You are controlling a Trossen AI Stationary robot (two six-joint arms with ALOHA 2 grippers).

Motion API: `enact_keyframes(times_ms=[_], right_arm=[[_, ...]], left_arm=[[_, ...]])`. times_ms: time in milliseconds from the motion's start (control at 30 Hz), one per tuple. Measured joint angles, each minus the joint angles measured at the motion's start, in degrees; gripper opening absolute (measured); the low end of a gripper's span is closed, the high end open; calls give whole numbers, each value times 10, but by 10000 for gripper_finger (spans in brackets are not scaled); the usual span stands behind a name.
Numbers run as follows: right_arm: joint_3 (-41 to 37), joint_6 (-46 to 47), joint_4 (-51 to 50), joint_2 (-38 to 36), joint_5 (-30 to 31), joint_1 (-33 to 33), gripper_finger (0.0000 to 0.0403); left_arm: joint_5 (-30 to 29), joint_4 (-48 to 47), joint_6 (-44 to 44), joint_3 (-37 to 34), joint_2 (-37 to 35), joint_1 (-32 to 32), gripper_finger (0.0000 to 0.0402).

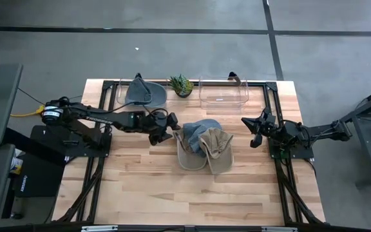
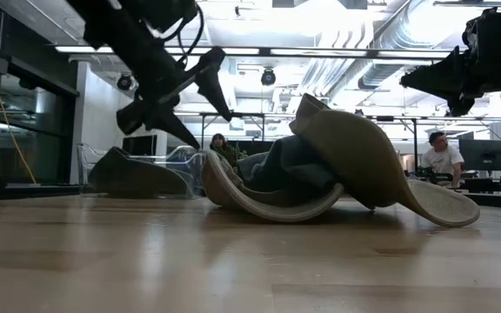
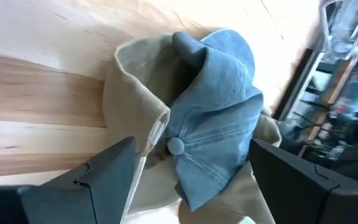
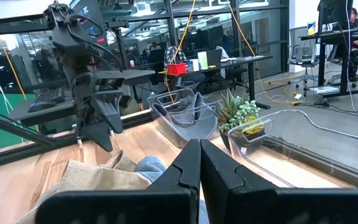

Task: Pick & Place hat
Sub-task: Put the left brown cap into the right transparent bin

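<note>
Left gripper [image 1: 168, 133] part open, hanging just above the table at the left edge of the hat pile, empty. Fingers [image 3: 98, 177] spread on either side of the blue hat [image 3: 213, 118] in the wrist view, button at the crown right between them. Lined up for a descent, by the look of it, not yet touching cloth. Angled down and inward in the low view, tips clear of the fabric.

Blue hat [image 1: 198, 132] sitting in the middle of the pile at table centre, crumpled, half tucked into a tan hat [image 1: 215, 147] with a third pale brim [image 1: 189, 160] curling out underneath. Stacked loosely, so lifting the blue one alone calls for a pinch on blue cloth only; risk of dragging the tan one along.

Further out along the back edge: clear bin [image 1: 122, 96] on the left holding a grey hat [image 1: 143, 93], likely the drop spot, near the left arm's reach. Small potted plant [image 1: 181, 84] between the bins. Second clear bin [image 1: 223, 91] on the right with nothing visible in it.

Right gripper [image 1: 257, 132] closed tight, fingers pressed together, parked above the table's right side, well apart from the pile. Waiting, out of the way.

Person [image 2: 442, 155] seated in the room behind, clear of the table.
</note>
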Motion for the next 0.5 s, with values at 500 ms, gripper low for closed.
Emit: enact_keyframes(times_ms=[500], right_arm=[[0, 0, 0, 2, 0, 0, 0]], left_arm=[[1, -335, 91, 279, 133, 0, 297]])
